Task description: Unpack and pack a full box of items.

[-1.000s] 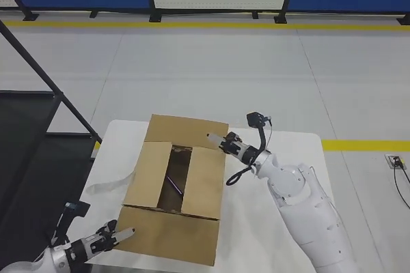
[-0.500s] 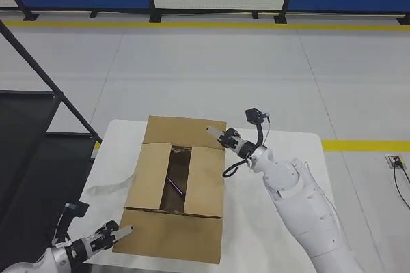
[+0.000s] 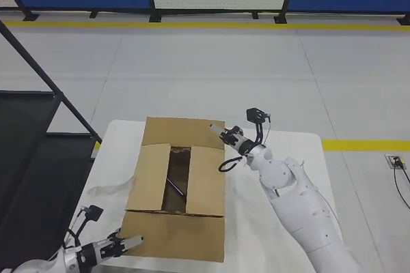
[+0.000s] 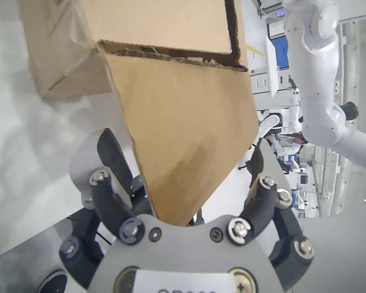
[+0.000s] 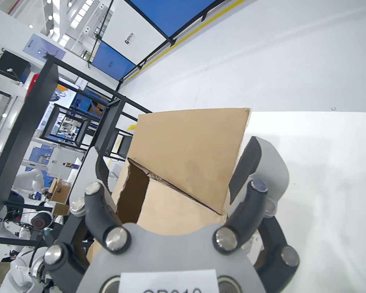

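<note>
Sitting mid-frame in the top view on a white table (image 3: 280, 205), the box (image 3: 150, 174) has its two side flaps folded inward, leaving a dark slit between them where a thin dark rod (image 3: 175, 185) lies aslant. At the lower left of that frame the left gripper (image 3: 131, 241) is spread wide, with the corner of the near flap (image 3: 178, 235) between its fingers. Just above centre, the right gripper (image 3: 216, 127) is likewise spread wide, straddling the right corner of the far flap (image 3: 181, 130).
</note>
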Robot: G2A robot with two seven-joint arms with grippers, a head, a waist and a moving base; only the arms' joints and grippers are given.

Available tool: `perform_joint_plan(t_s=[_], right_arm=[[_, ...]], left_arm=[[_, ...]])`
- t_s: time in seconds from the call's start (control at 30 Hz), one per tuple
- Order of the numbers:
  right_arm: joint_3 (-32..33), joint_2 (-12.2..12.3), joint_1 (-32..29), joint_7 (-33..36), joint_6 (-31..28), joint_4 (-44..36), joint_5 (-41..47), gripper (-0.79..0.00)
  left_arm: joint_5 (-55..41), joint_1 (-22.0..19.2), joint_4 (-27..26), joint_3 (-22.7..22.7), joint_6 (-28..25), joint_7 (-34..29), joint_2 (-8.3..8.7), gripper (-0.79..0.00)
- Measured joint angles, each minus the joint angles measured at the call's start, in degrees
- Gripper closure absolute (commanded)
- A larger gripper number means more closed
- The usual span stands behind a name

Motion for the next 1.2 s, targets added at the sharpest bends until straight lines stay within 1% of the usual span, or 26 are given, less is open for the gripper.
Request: perform_joint_plan(t_s=[0.17,0.3,0.4,0.53,0.73,0.9,1.03,1.2], right_arm=[[-1.79,-1.30,3.63,0.43,-1.16,7.70,2.87,-0.785],[-1.67,-2.04,6.44,4.29,-5.35,13.87,8.13,-0.785],[-1.05,-2.37,8.09,7.60,-8.34,17.48,12.13,-0.785],[0.18,-2.58,10.13,12.71,-13.07,22.08,17.71,-0.785],[2.00,-2.59,11.80,19.67,-18.86,25.94,24.56,-0.785],[3.14,-2.47,12.66,25.21,-22.18,27.61,29.09,-0.785],[3.66,-2.34,13.21,27.51,-23.76,28.26,30.93,-0.785],[3.88,-2.18,13.47,28.49,-24.75,28.06,31.65,-0.785]], left_arm=[[-5.96,-0.49,0.66,-0.65,0.46,-1.60,0.33,-0.785],[-9.07,-0.77,0.69,-0.73,1.26,-2.17,0.54,-0.785],[-8.59,-0.99,0.54,-0.62,1.80,-1.63,0.68,-0.785],[-6.02,-1.09,1.07,-0.65,3.66,1.97,0.77,-0.785],[-4.45,-0.58,1.74,-0.86,5.45,5.01,0.91,-0.785],[-4.00,0.24,2.33,-0.94,5.93,5.59,1.06,-0.785],[-5.72,1.04,2.26,-0.99,5.12,3.32,1.28,-0.785],[-6.99,1.38,1.61,-0.53,3.84,0.94,1.53,-0.785]])
